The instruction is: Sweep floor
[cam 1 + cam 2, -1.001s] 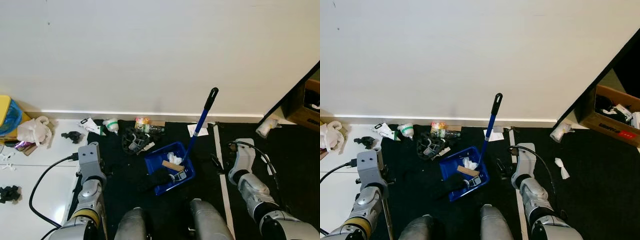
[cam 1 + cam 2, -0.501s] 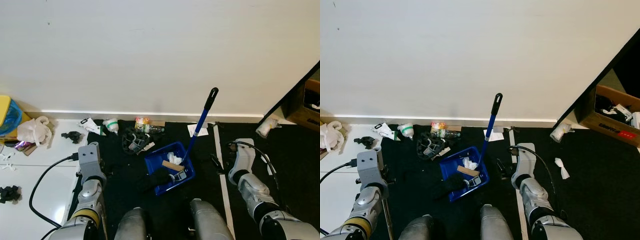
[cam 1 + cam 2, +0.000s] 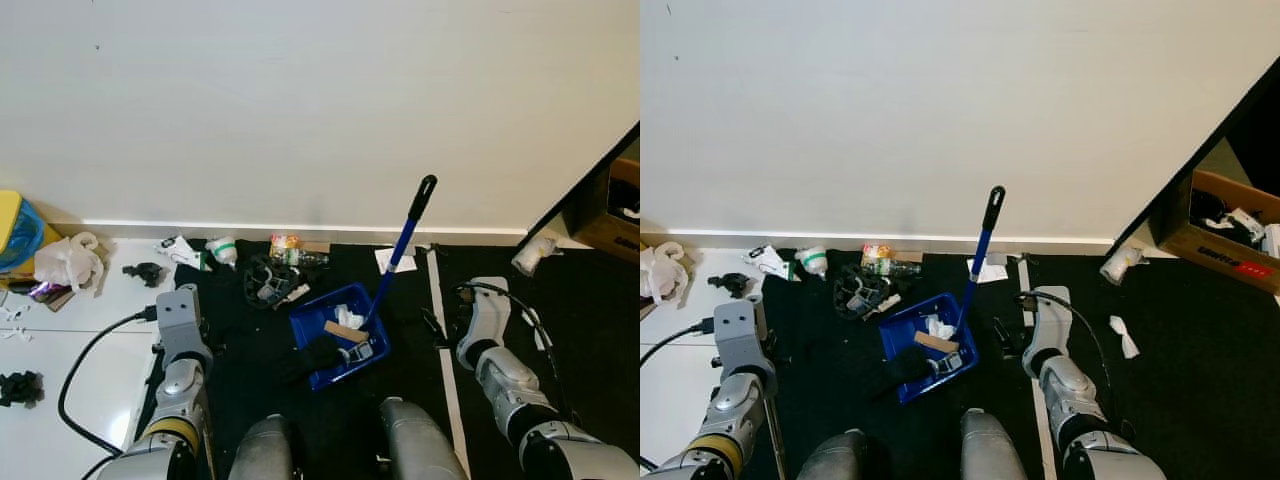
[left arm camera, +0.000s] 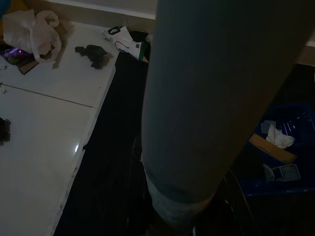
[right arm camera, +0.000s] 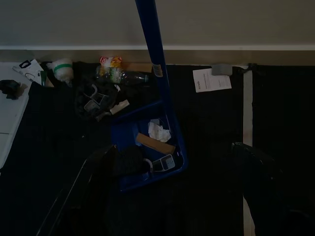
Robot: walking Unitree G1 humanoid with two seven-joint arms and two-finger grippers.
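Note:
A blue dustpan (image 3: 339, 335) sits on the black mat, and its long blue handle (image 3: 402, 245) with a black grip leans up toward the wall. Inside lie a white tissue (image 5: 158, 132), a wooden strip (image 5: 155, 143), a small grey device and something black. Loose litter lies at the wall: a plastic bottle (image 3: 291, 248), a white cup (image 3: 223, 250), a black tangle (image 3: 270, 280) and a paper slip (image 5: 211, 80). My right gripper (image 5: 172, 150) hangs open just right of the dustpan, its dark fingers (image 5: 81, 184) spread wide. My left arm (image 3: 181, 340) hangs at the mat's left edge.
White floor (image 3: 70, 340) lies left of the mat, with a white bag (image 3: 68, 262), small black bits (image 3: 143, 271) and a black cable (image 3: 85, 365). A cardboard box (image 3: 1225, 235) sits past the wall's edge at right. Crumpled paper (image 3: 1122, 262) lies nearby. My grey legs (image 3: 262, 450) stand below.

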